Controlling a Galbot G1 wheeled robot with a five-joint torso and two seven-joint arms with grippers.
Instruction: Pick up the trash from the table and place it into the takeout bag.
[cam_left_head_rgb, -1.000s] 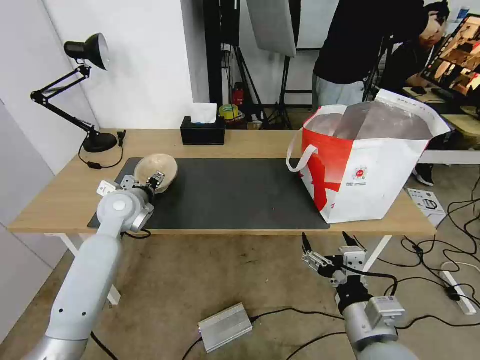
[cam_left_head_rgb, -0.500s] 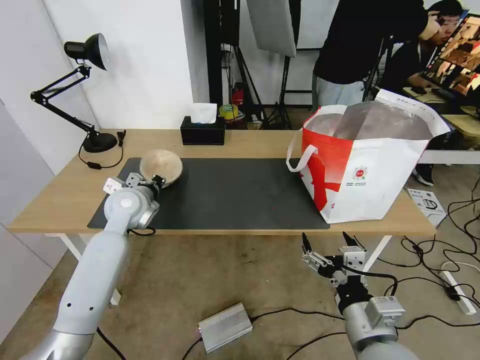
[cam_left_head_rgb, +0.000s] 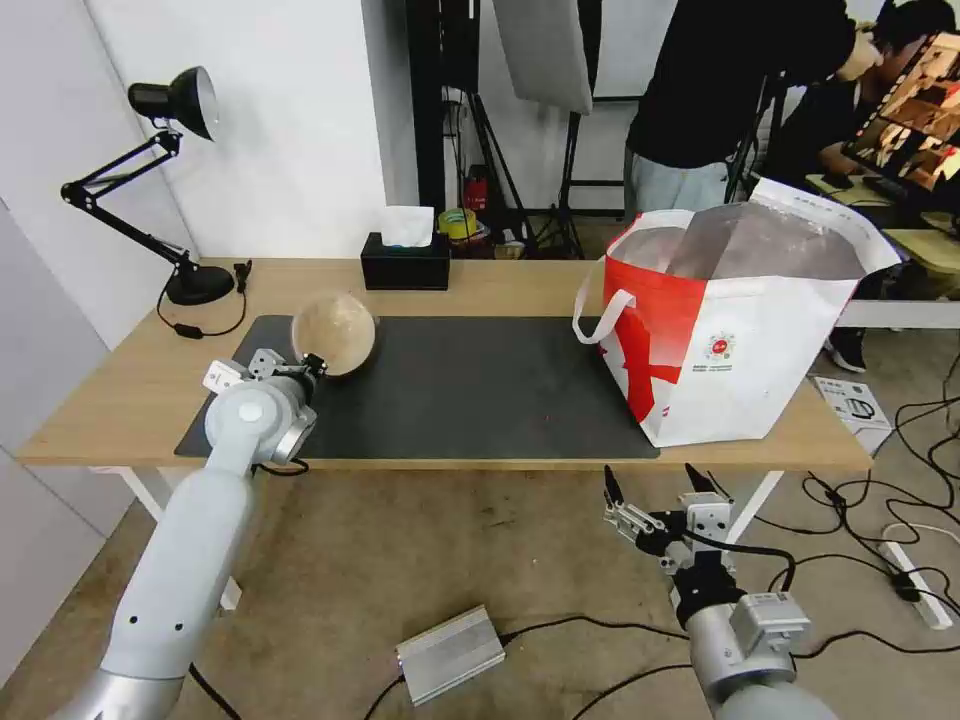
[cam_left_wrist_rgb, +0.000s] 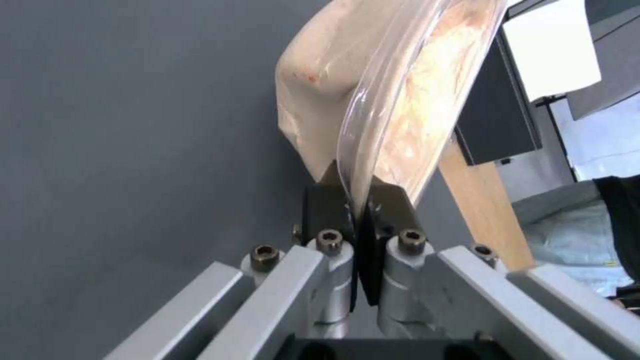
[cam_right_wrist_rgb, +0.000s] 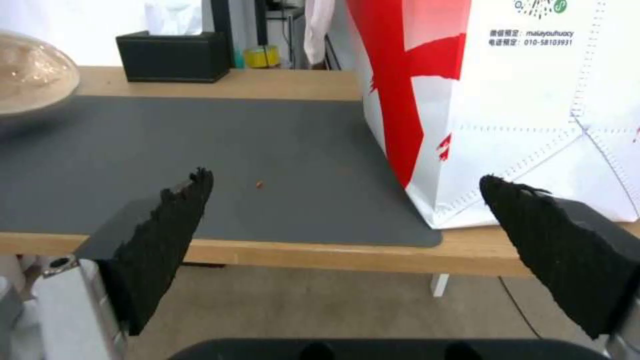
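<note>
a long light-wood counter (cam_left_head_rgb: 500, 285) on white legs spans the head view, with a large dark grey rectangular mat (cam_left_head_rgb: 470, 385) covering its middle. at about three o'clock on the counter stands a large boxy red-and-white insulated takeout bag (cam_left_head_rgb: 735, 345), its mouth open to show silver foil lining, a white strap handle hanging at its side and a small round logo on its front. at nine o'clock on the mat, the left claw (cam_left_head_rgb: 312, 364) is clenched on the rim of a beige paper-pulp bowl (cam_left_head_rgb: 334, 331) with a clear film over it, holding the bowl tipped on edge above the mat; the left wrist view shows the rim pinched between the two black pads (cam_left_wrist_rgb: 328, 200). the bowl is well apart from the bag. at about five o'clock, below the counter's front edge, the right claw (cam_left_head_rgb: 655, 482) hangs with its black fingers spread wide, grasping nothing. a black tissue box (cam_left_head_rgb: 405, 262) sits at twelve o'clock on the counter. a black desk lamp (cam_left_head_rgb: 165, 150) stands at ten o'clock.
</note>
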